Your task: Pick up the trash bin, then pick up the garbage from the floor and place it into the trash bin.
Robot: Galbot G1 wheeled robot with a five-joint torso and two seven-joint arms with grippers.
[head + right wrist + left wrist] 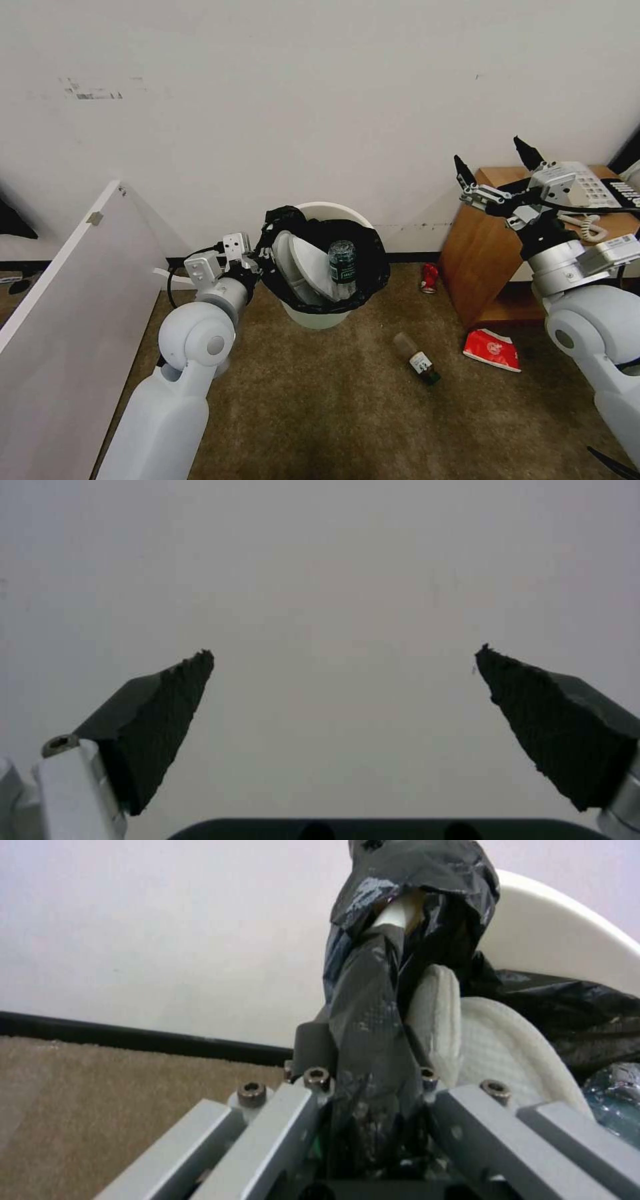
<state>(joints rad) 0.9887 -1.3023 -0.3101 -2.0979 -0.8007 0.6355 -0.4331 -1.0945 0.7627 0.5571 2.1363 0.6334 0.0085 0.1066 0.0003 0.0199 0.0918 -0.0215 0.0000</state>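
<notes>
The trash bin [333,212], white with a black bag over its rim, tips toward me by the wall. My left gripper [261,260] is shut on its near-left rim; in the left wrist view the gripper [367,1075] pinches the bag-covered rim below the trash bin's white wall [560,935]. Inside lie white slippers [303,263] [507,1050] and a clear bottle [342,261]. Garbage on the carpet: a red can [429,277], a small bottle [417,358], a red packet [492,349]. My right gripper [492,157] [343,652] is raised, open and holds nothing, facing the wall.
A wooden side table [480,267] stands at the right with a beige telephone [580,187] on top, right behind my right gripper. A white board [67,320] leans along the left. Brown carpet [320,400] stretches in front of the bin.
</notes>
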